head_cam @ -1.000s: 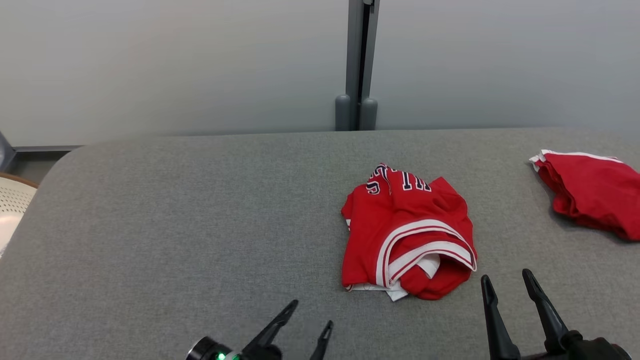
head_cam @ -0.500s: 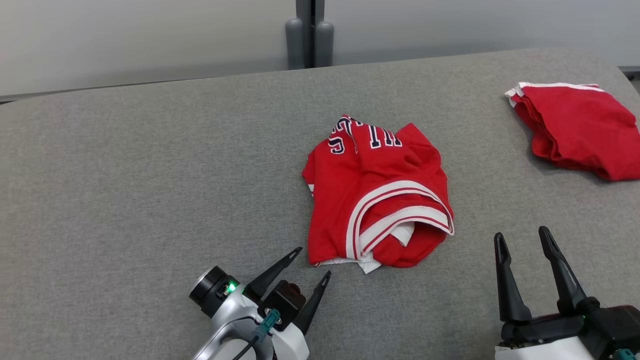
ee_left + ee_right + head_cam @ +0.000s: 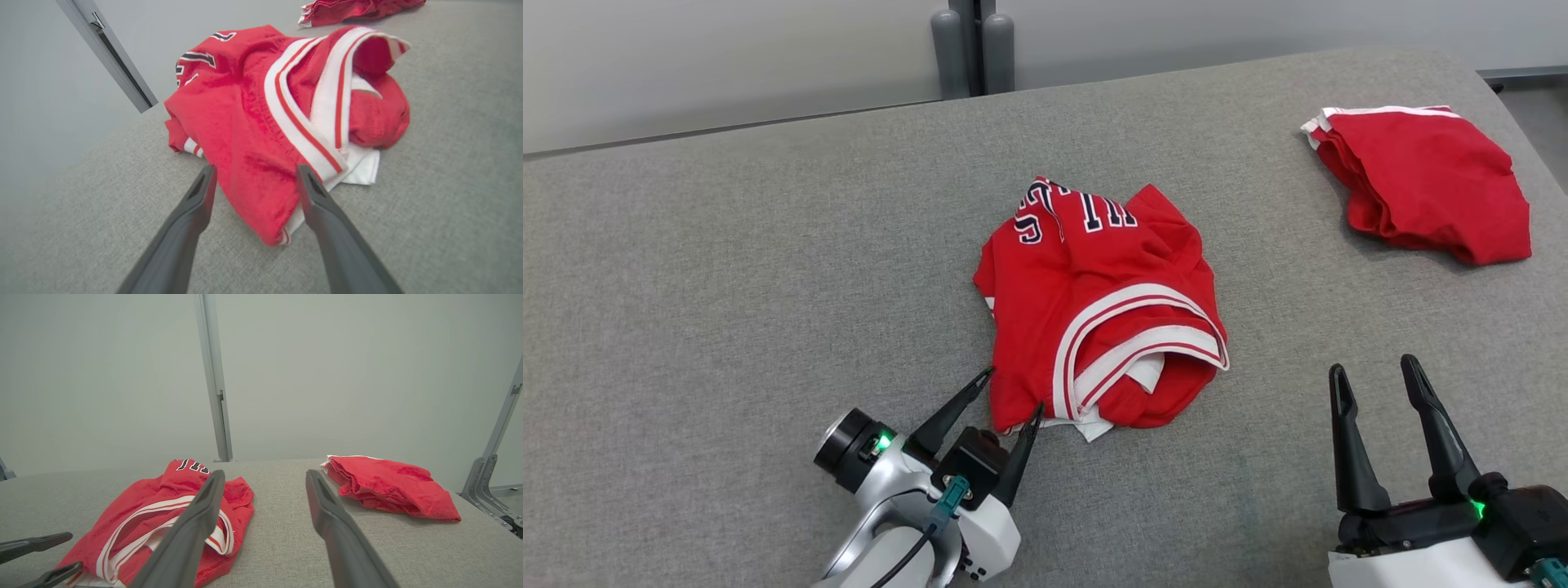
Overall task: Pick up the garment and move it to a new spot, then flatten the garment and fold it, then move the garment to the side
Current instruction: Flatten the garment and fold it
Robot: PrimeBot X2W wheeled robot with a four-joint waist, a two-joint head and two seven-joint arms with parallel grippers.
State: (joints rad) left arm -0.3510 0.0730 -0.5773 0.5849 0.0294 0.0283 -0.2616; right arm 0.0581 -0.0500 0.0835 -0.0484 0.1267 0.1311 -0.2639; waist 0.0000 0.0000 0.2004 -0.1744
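The red jersey (image 3: 1094, 310) is lying crumpled mid-surface on the grey padded table (image 3: 727, 286). The left gripper (image 3: 1014, 389), fingers spread, is flanking its near-left corner. The right gripper (image 3: 1373, 366) is hovering by the near right edge, fingers apart. Another red garment (image 3: 1421, 184) is sitting at the far right corner.

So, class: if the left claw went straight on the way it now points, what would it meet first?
The near corner of the jersey: the open left claw straddles that corner in the wrist view. Whether it touches the cloth yet is unclear.
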